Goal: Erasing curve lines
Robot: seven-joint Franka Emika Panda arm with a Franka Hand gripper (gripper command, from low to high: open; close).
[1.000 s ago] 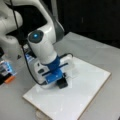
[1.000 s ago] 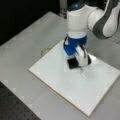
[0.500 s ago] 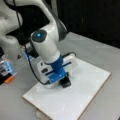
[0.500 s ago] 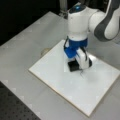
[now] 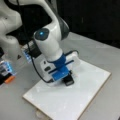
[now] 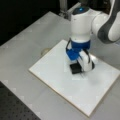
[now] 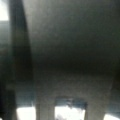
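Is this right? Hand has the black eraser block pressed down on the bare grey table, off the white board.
Not quite. The hand does have the black eraser block pressed down, but on the white board, near its middle, not on the grey table. Both front views show white board surface all around the block. No curve lines show on the board.

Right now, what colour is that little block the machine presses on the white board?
Black. The eraser block shows best in a front view, under the gripper.
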